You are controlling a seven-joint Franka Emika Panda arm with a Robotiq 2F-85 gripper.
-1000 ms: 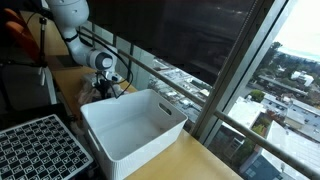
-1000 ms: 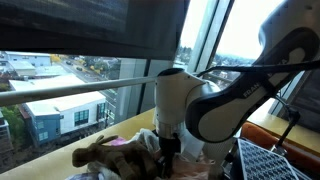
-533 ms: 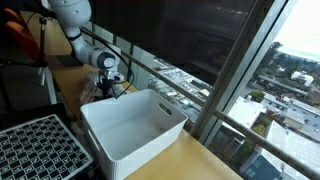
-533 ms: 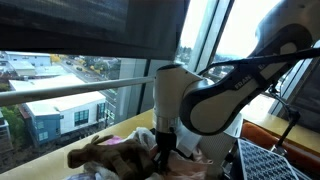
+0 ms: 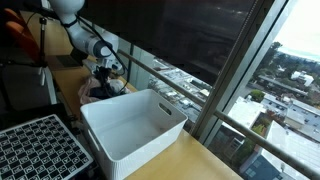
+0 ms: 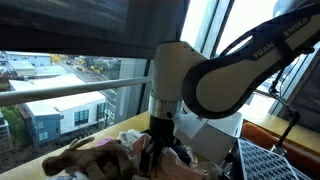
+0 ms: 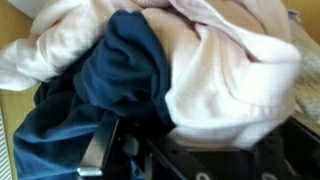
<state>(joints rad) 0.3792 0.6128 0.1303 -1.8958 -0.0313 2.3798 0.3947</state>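
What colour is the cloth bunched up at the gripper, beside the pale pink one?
The cloth is dark navy blue, clearest in the wrist view.

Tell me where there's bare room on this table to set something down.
The white bin looks empty inside. A bare wood strip of table lies between the bin and the window frame. Behind the bin it is crowded: the clothes pile fills that end, with the gripper down in it. The black grid tray borders the bin's other side.

Soft matt pink cloth (image 7: 235, 75) and navy cloth (image 7: 125, 70) beside a smooth white plastic bin (image 5: 140, 135)
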